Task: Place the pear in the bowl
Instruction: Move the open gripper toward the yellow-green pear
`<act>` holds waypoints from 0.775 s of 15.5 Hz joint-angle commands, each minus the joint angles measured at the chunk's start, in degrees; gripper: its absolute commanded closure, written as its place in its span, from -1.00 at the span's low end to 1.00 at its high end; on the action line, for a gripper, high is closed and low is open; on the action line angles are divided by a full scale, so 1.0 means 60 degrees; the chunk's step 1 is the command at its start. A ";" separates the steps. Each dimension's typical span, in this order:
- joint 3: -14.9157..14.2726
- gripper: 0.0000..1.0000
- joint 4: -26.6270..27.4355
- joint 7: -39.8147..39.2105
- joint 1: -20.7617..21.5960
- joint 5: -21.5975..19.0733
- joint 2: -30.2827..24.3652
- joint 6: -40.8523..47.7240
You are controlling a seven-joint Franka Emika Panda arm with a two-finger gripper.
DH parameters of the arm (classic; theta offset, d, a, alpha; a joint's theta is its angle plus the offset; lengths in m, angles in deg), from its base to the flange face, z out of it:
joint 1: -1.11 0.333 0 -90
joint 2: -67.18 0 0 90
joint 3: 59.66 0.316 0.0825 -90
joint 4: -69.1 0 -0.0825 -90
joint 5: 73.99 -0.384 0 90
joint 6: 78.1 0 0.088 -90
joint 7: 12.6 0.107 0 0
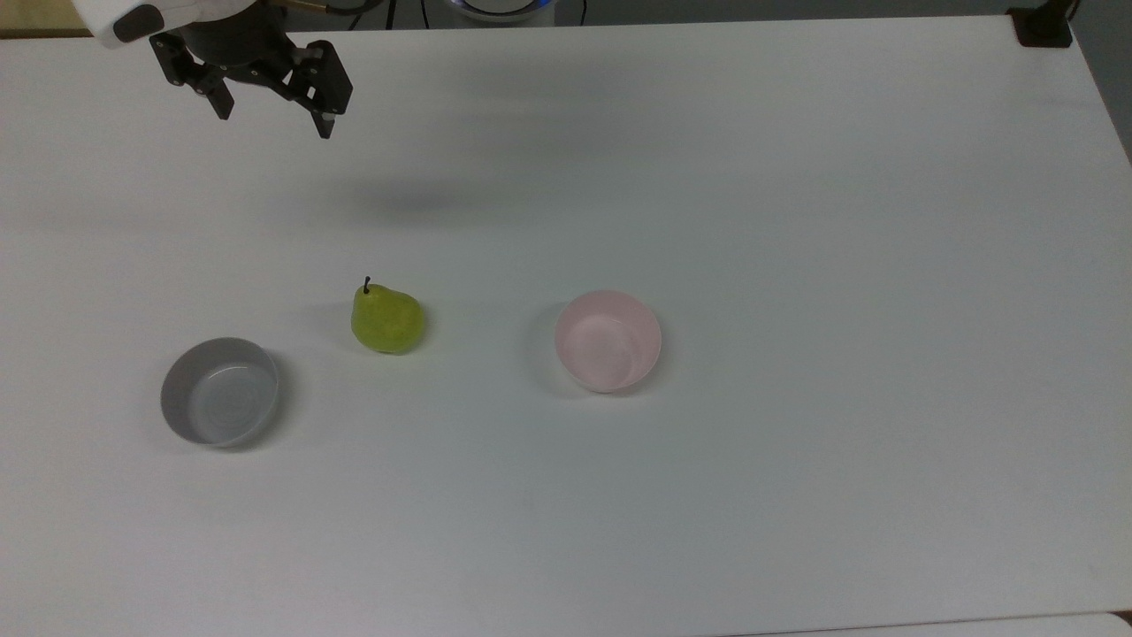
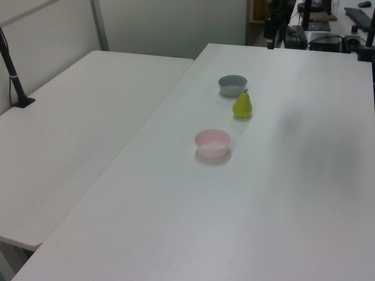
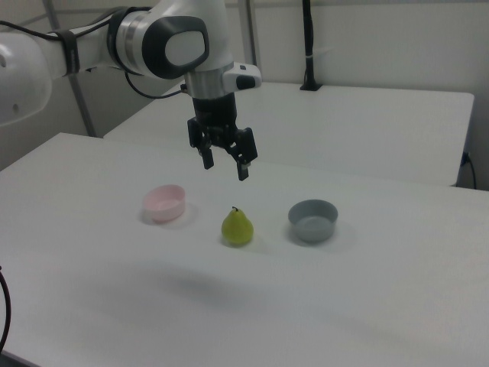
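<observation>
Three things sit in a row on the white worktop [image 1: 796, 221]. Going left to right in the top view: a grey bowl [image 1: 219, 391], then the pear [image 1: 387, 319] standing upright with its dark stem up, then the pink bowl [image 1: 608, 340], each well apart from the next. The claw [image 1: 271, 104] hangs high above the worktop at the top view's upper left, its fingers spread wide and holding nothing. The pear looks light, firm and smooth-skinned, likely a bit slippery; a grip across its rounded lower belly should hold better than the tapering neck.
</observation>
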 commanded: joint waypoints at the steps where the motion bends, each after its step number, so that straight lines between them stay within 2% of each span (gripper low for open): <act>1: -0.0054 -1.00 0.0193 0.0051 0.0105 -0.0012 -0.0019 -0.0317; 12: -0.0039 -1.00 0.0178 -0.0009 0.0193 -0.0043 0.0156 -0.0333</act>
